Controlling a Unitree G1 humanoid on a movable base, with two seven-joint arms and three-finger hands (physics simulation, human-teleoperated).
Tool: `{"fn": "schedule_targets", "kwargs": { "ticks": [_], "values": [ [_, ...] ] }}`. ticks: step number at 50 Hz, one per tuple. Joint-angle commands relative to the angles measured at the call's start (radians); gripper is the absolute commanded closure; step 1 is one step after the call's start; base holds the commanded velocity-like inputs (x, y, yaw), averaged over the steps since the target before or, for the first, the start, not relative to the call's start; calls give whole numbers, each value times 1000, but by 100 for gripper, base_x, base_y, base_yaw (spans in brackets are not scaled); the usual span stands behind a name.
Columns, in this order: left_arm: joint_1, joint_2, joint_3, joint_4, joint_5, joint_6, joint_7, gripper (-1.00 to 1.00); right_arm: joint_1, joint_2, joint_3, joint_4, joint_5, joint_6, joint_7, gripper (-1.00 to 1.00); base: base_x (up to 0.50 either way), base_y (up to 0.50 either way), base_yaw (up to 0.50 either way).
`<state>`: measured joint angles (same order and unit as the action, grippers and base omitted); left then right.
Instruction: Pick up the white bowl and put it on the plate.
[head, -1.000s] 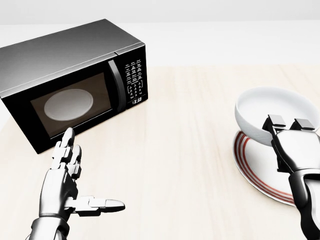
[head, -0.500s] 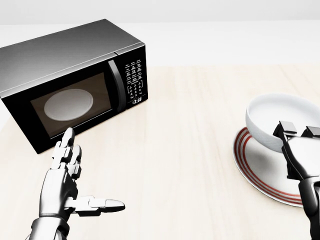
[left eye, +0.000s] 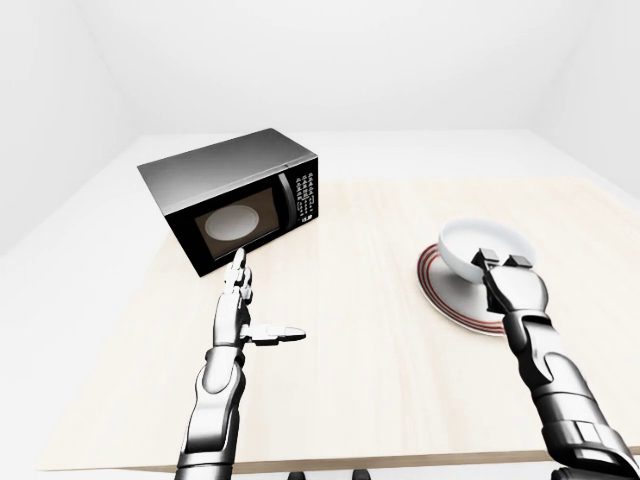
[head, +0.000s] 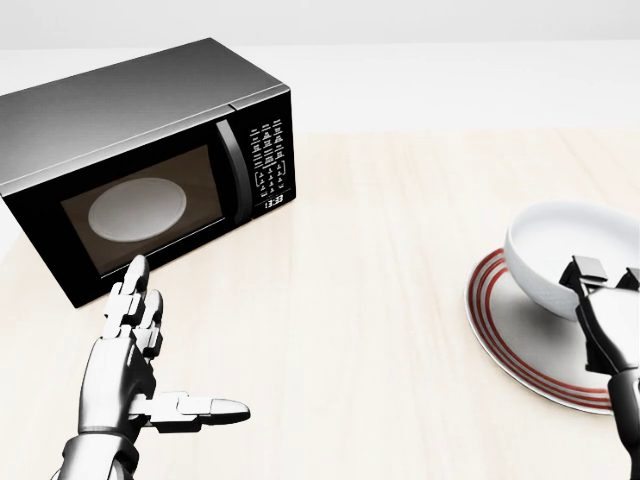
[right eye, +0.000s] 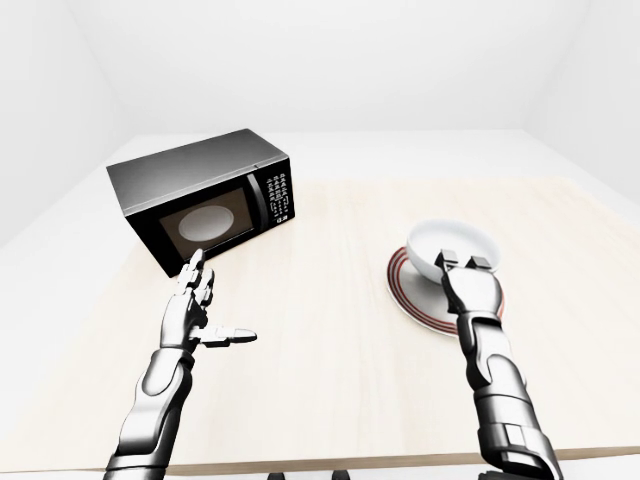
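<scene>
Held just above the red-ringed plate (head: 520, 350), the white bowl (head: 565, 250) leans a bit toward the left of the head view. The right hand (right eye: 470, 282) grips the bowl's near rim, with fingers (head: 590, 270) hooked over the edge. The left hand (left eye: 240, 310) is open with nothing in it (thumb sticking out sideways) above the pale wooden table (left eye: 360, 350). A black microwave (left eye: 235, 205) stands just past that hand
</scene>
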<state>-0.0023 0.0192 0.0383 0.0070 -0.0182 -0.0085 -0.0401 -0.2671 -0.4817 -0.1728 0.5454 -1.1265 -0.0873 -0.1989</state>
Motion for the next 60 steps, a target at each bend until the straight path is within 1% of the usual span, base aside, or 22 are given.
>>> {"fn": "schedule_targets", "kwargs": {
  "ticks": [1,13,17,25,42,43,44,45,46,52,58,60],
  "values": [
    [0,0,0,0,0,0,0,-100,-9,-13,-5,34,-25,0,-48,100,0,0,0],
    [0,0,0,0,0,0,0,-100,-3,-19,-2,59,-18,0,-65,100,0,0,0],
    [0,0,0,0,0,0,0,-100,-13,-20,7,94,-19,0,-88,100,0,0,0],
    [0,0,0,0,0,0,1,-100,5,-18,1,54,-13,0,-63,100,0,0,0],
    [0,0,0,0,0,0,0,-100,-5,-18,10,101,-13,0,-90,100,0,0,0],
    [0,0,0,0,0,0,0,-100,-8,-19,12,112,-14,0,-96,95,0,0,0],
    [0,0,0,0,0,0,0,-100,-10,-19,14,117,-13,0,-98,15,0,0,0],
    [0,0,0,0,0,0,0,-100,-10,-20,15,121,-13,0,-100,-30,0,0,0],
    [0,0,0,0,0,0,0,-100,-10,-20,16,122,-13,0,-101,-100,0,0,0],
    [0,0,0,0,0,0,0,-100,-5,-18,17,115,-11,0,-95,-100,0,0,0],
    [0,0,0,0,0,0,0,-100,20,-11,3,47,-3,0,-61,-100,0,0,0],
    [0,0,0,0,0,0,0,-100,38,-5,-14,-28,8,0,-18,-100,0,0,0]
  ]
}}
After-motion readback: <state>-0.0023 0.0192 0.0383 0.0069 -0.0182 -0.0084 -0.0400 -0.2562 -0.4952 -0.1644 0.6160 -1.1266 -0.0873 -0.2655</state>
